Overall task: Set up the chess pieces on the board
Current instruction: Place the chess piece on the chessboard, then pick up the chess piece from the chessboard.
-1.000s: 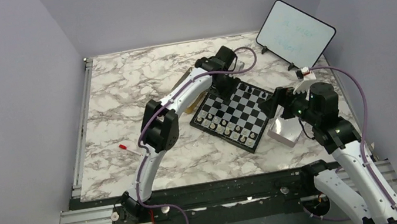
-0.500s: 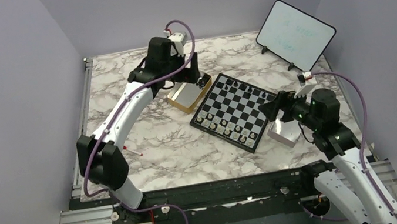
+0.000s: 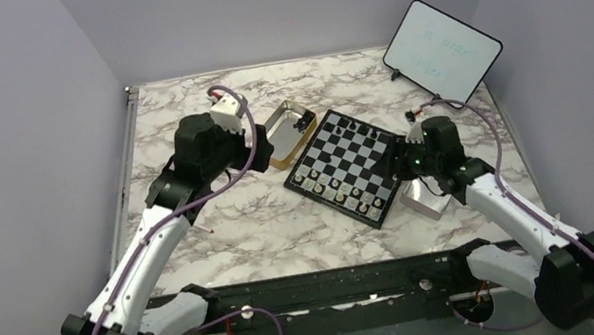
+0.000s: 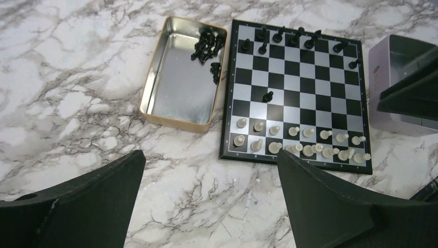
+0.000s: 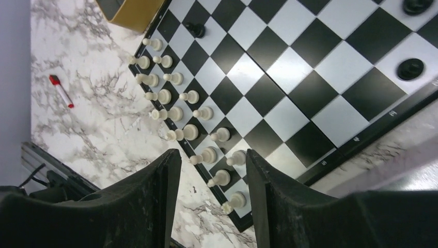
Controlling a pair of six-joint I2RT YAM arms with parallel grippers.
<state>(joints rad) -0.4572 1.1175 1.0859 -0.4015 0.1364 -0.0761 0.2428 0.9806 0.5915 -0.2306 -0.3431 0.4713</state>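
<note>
The board [image 3: 347, 167] lies mid-table at an angle. Two rows of pale chess pieces [image 4: 297, 139] fill its near side. Several black chess pieces [image 4: 289, 37] stand along its far rows, and one black piece [image 4: 267, 96] sits alone mid-board. More black pieces [image 4: 206, 46] are heaped in a corner of the gold tin [image 4: 178, 77]. My left gripper [image 4: 210, 155] hangs wide open and empty over bare marble, left of the tin. My right gripper [image 5: 213, 152] hovers above the board's right corner, jaws partly apart, holding nothing; pale pieces [image 5: 222, 178] show through the gap.
A silver tin [image 3: 424, 197] lies just off the board's right edge under my right arm. A white tablet [image 3: 441, 53] stands propped at the back right. A red marker [image 5: 62, 92] lies on the marble left of the board. Grey walls enclose the table.
My left arm swung back from over the board to the left of the gold tin, its jaws opening wide. My right gripper moved in over the board's right edge and its jaws narrowed.
</note>
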